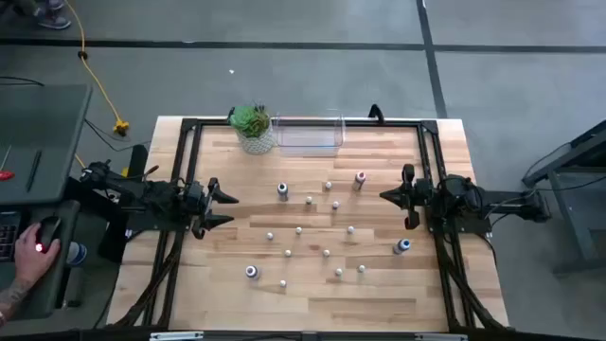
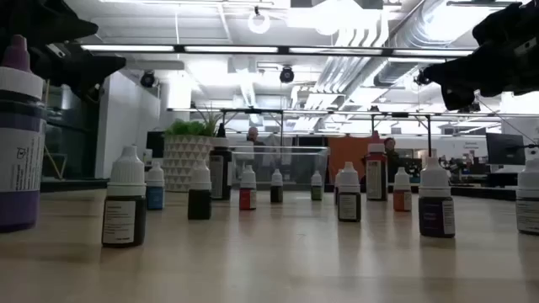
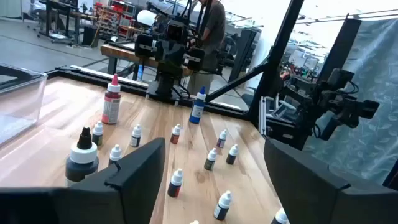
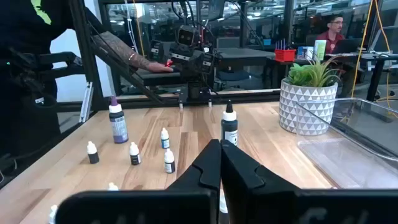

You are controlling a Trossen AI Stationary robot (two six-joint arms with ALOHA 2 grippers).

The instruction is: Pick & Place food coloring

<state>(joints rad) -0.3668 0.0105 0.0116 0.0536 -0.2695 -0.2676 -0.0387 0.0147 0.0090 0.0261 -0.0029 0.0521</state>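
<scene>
The food coloring is a scatter of several tiny white-capped bottles [image 1: 298, 230] standing upright on the wooden table. Among them are bigger ones: a red one [image 1: 360, 178], a blue one [image 1: 403, 246], a dark one [image 1: 282, 190] and another near the front [image 1: 251, 272]. The low view shows them in rows [image 2: 124, 210]. My left gripper [image 1: 227, 206] hovers open at the table's left side, left of the bottles [image 3: 214, 149]. My right gripper [image 1: 383, 196] hovers shut at the right side, pointing at the bottles [image 4: 221, 158]. Neither touches a bottle.
A clear plastic bin [image 1: 308, 134] sits at the far edge, with a green potted plant [image 1: 252, 128] just left of it. A black frame [image 1: 431, 161] borders the table. A person's hand [image 1: 38, 248] rests on a mouse at a desk left of the table.
</scene>
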